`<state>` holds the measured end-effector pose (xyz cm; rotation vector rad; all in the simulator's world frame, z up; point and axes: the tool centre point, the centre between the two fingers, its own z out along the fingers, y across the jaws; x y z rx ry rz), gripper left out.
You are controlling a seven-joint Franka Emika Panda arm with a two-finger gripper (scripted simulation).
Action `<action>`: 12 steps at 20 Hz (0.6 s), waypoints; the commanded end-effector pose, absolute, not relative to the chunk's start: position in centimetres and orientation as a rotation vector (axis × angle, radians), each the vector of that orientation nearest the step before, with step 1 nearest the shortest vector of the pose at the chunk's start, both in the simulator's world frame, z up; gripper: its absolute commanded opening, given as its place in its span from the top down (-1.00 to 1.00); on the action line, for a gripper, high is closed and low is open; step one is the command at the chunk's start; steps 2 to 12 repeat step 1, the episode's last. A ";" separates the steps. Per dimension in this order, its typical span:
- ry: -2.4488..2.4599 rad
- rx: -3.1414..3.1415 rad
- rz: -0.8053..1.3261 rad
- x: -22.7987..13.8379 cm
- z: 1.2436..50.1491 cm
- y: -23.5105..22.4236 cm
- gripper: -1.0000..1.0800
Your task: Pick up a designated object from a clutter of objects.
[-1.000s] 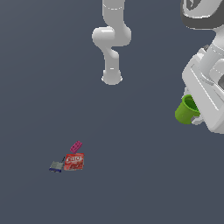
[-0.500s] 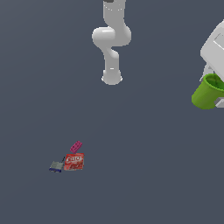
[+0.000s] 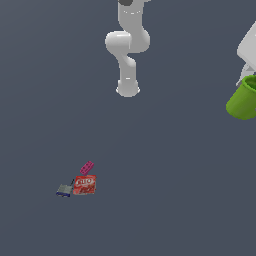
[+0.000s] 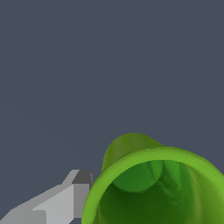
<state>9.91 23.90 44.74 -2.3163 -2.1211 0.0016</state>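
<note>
The designated object, a lime-green cup (image 3: 242, 100), hangs tilted high above the floor at the exterior view's right edge. My gripper (image 3: 247, 79) is shut on its rim, with the white hand cut off by the frame edge. In the wrist view the cup (image 4: 131, 153) fills the lower part, its hollow mouth facing the camera. One grey finger (image 4: 81, 191) presses against the outside of its rim; the other finger is hidden. The rest of the clutter lies far off at the exterior view's lower left.
On the floor lie a magenta studded brick (image 3: 86, 167), a red box with white lettering (image 3: 84, 184) and a grey-blue flat item (image 3: 64, 190), close together. The arm's white base (image 3: 127, 89) stands at the upper middle.
The gripper has carried the green cup further toward the exterior view's right edge and a little upward. The items on the floor have not moved.
</note>
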 end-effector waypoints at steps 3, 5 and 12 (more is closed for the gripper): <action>-2.121 -2.317 0.000 9.9 44.9 23.9 1.00; -2.121 -2.317 0.000 9.9 44.9 23.9 1.00; -2.121 -2.317 0.000 9.9 44.9 23.9 1.00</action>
